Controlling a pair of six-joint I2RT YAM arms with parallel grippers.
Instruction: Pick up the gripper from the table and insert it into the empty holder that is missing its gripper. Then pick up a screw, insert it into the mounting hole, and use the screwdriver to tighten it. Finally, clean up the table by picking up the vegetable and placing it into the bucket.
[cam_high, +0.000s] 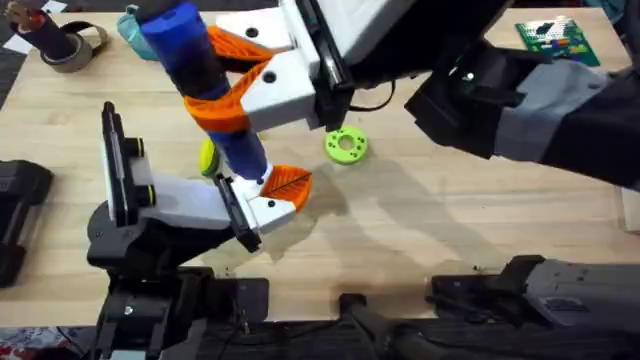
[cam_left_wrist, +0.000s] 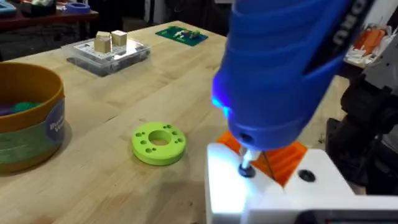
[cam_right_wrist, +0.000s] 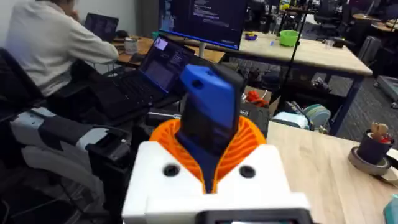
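Overhead: the right gripper (cam_high: 235, 95) clamps the screwdriver (cam_high: 200, 80) (steeply tilted). Left wrist: tip meets the screw (cam_left_wrist: 247, 169); the bucket (cam_left_wrist: 28, 118) stands apart. Right wrist: handle clamped. Left gripper state: closed. Tilt risks cam-out.

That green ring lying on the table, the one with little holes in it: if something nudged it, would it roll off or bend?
The green ring lies flat on the table, so a nudge would probably slide it, not roll it. It looks like thick, solid plastic, so likely stiff and light. Stood on edge, it might roll.
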